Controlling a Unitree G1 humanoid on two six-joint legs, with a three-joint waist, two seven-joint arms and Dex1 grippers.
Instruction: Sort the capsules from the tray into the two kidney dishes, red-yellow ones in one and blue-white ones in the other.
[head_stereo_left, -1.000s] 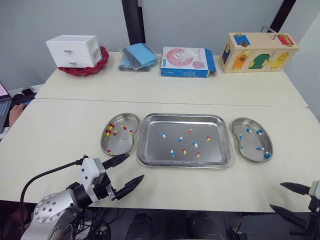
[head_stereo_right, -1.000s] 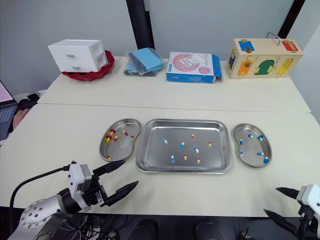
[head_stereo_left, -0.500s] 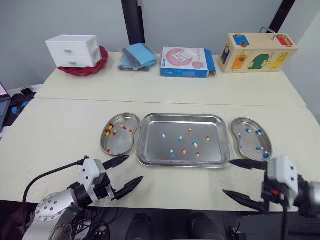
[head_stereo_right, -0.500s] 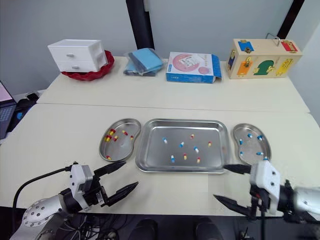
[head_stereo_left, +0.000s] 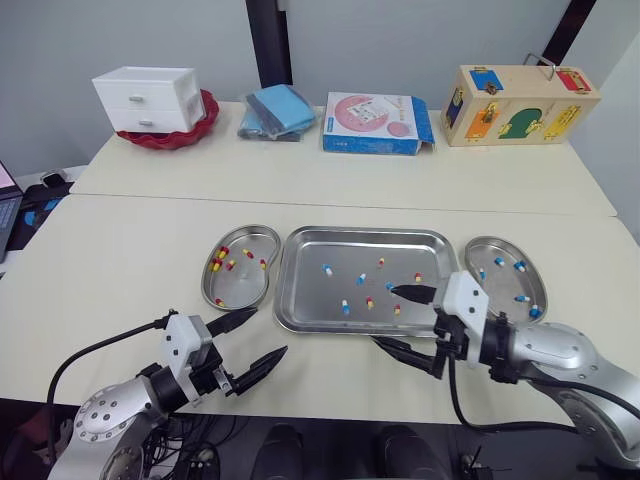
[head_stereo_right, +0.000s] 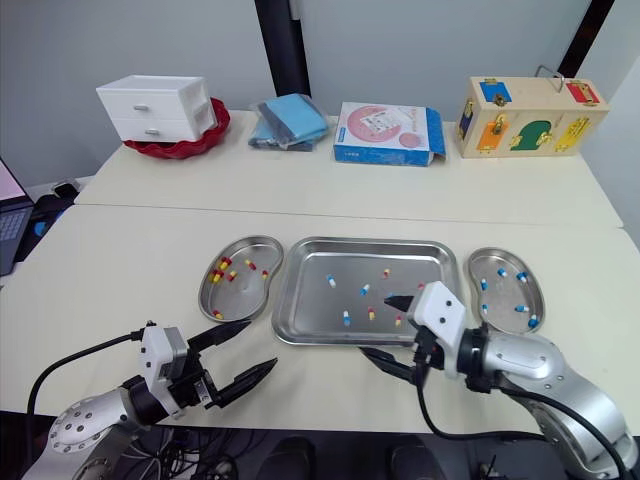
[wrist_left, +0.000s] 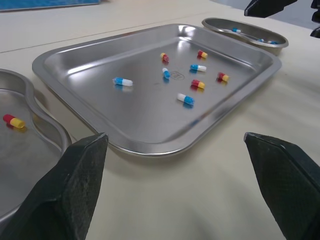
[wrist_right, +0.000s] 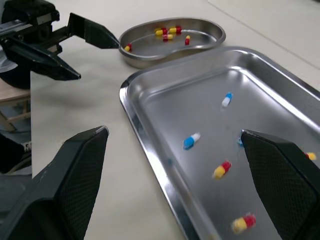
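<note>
By the tray (head_stereo_left: 310, 290), right fingers (head_stereo_left: 410, 293) gape wide and empty; left fingers (head_stereo_left: 232, 320) do likewise.

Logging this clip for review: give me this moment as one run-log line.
phase: sorting unfinished | right tool: open, at tray near edge | left tool: open, over table | tray: capsules of both colours inside

1. White drawer unit (head_stereo_left: 147, 98) sat in red bowl (head_stereo_left: 170, 141) (back table (head_stereo_left: 300, 170), far left).
2. Blue cloths (head_stereo_left: 277, 112) lay beside pink-and-blue box (head_stereo_left: 375, 123).
3. Wooden latch box (head_stereo_left: 522, 105) stood far right.
</note>
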